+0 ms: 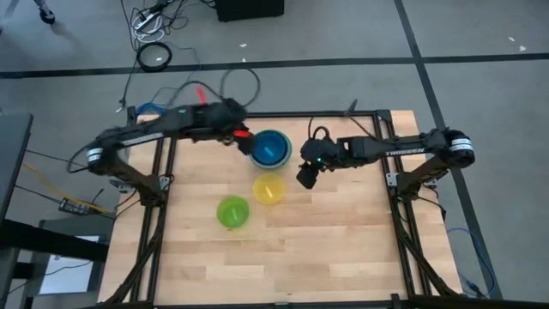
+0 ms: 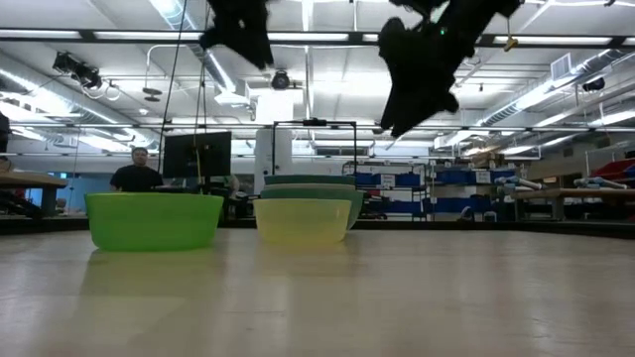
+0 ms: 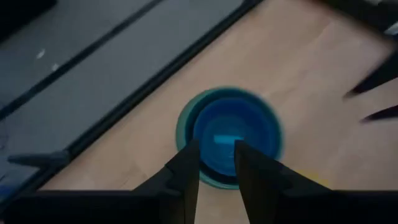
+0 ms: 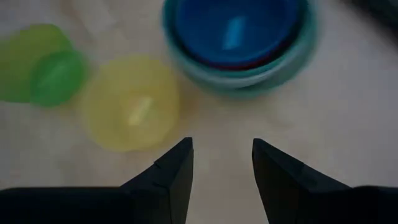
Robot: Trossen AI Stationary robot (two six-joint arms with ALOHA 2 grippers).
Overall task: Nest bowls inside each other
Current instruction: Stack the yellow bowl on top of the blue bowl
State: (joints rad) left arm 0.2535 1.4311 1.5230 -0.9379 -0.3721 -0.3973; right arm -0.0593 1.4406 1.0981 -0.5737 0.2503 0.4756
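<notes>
A stack of nested bowls stands at the far middle of the table, with the blue bowl innermost inside a teal one. A yellow bowl stands alone just in front of the stack. A lime-green bowl stands nearer and to the left. My left gripper hovers open above the stack's left rim with nothing between its fingers. My right gripper hangs open in the air to the right of the yellow bowl, pointing down and forward.
Bare wooden table lies on the near and right sides. Dark frame rails run along the table's sides. In the low view a person sits far behind the table.
</notes>
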